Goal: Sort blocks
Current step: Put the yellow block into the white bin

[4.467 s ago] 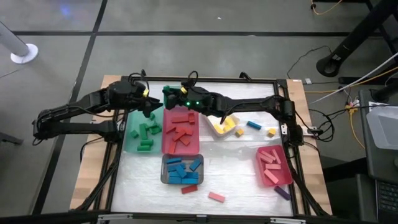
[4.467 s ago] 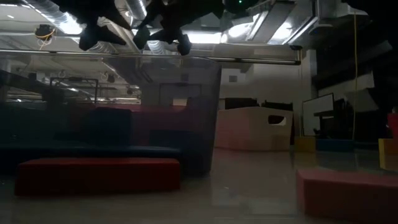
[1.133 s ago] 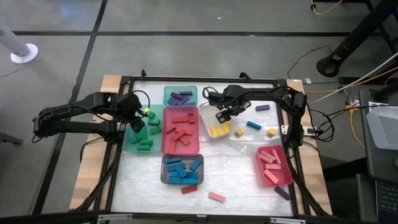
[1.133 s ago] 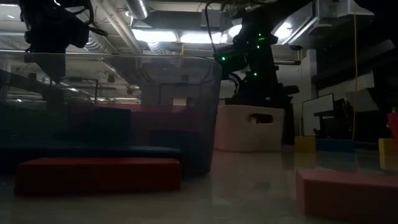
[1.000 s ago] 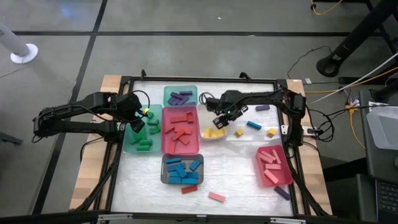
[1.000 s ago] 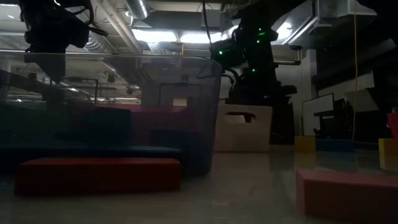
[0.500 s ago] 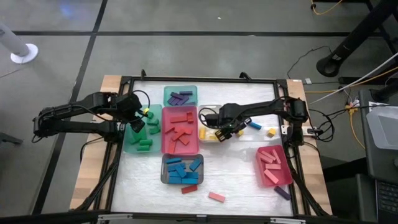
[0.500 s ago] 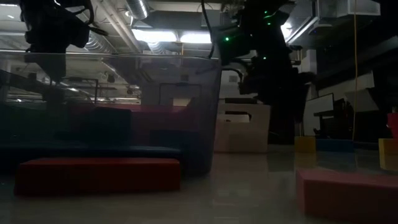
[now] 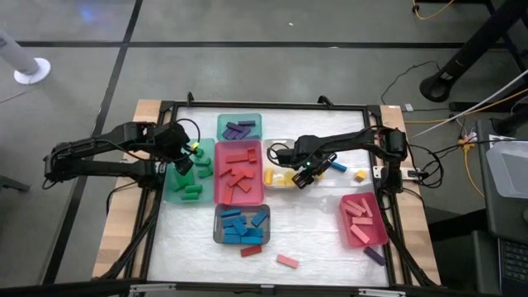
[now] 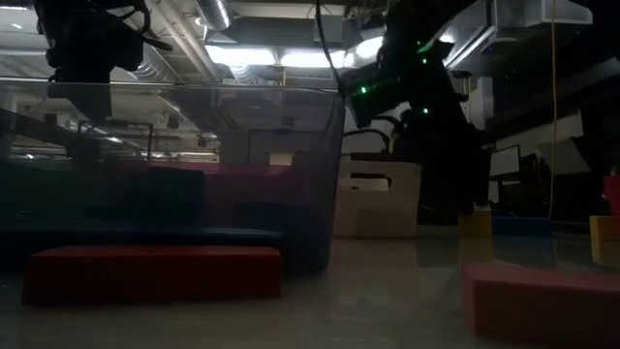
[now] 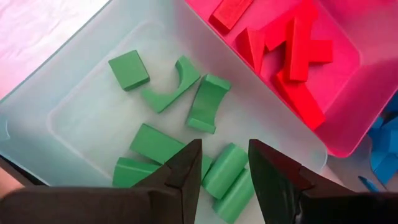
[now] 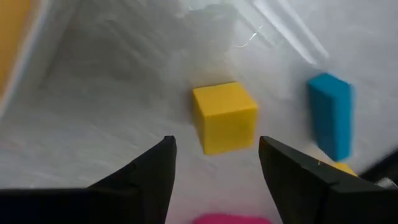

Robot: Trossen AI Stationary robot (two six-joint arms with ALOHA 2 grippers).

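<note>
My right gripper (image 9: 308, 174) hangs open, fingers pointing down, just right of the white tray (image 9: 268, 157) of yellow blocks. In the right wrist view a loose yellow cube (image 12: 225, 117) lies flat on the table just beyond the gap between its fingers, untouched. A blue block (image 12: 331, 124) lies beside the cube. My left gripper (image 9: 183, 162) waits open above the green tray (image 9: 172, 186); in its wrist view, green blocks (image 11: 208, 102) lie on the tray's floor under its empty fingers (image 11: 186, 171).
A red tray (image 9: 239, 173), a teal tray with purple blocks (image 9: 239, 129), a grey tray of blue blocks (image 9: 242, 224) and a pink tray (image 9: 363, 219) stand around. Loose blocks: yellow (image 9: 360, 175), red (image 9: 251, 249), pink (image 9: 287, 261), purple (image 9: 374, 255).
My right gripper has moved from above the white tray toward the table's near edge and a little to the right, sinking, to stand over the loose yellow cube. Its fingers stay open.
</note>
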